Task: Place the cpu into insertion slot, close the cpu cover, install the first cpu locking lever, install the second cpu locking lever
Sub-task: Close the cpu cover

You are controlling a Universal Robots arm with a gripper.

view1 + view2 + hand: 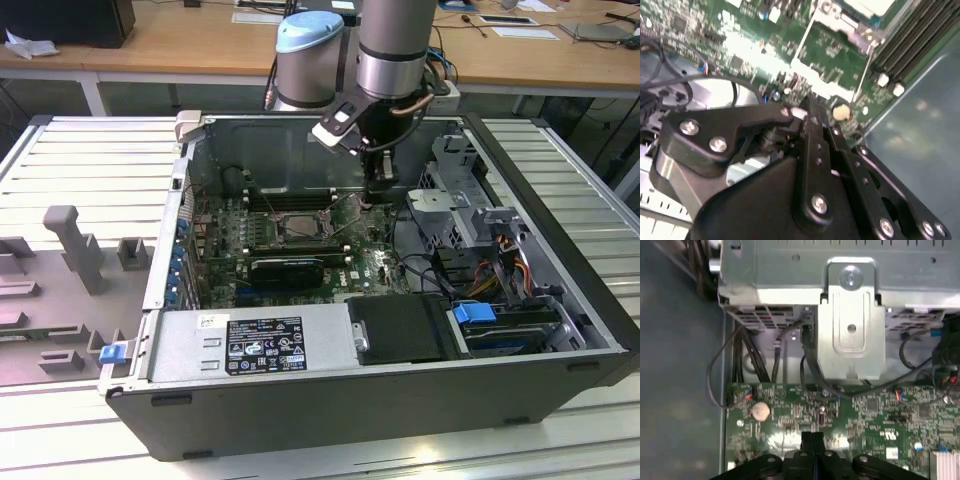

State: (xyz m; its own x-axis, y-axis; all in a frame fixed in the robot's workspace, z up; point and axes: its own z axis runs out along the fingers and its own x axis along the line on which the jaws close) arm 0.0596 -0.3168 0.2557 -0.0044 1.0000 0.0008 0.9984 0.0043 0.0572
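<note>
**Pale silver chip in its socket, closed claw beside it**

Pale silver-grey, the small flat square cpu (869,5) is seen in the second wrist view lying within the dark-framed square insertion slot (300,227). It is bordered by the thin silvery metal cpu cover (842,21); whether that plate lies fully flat cannot be told. Two thin silvery wire levers are seen sticking out from the socket's corners, over the board towards the gripper. The black two-fingered gripper (812,439) is held just above the green motherboard (870,410), near a round pale coin cell (760,411), on the exterior view's right of the socket. Its fingers are pressed together on nothing. The step is judged to be lever work. Each wire is best pushed with the closed tips, low and steadily, so that the board's small parts are not scraped.
</note>
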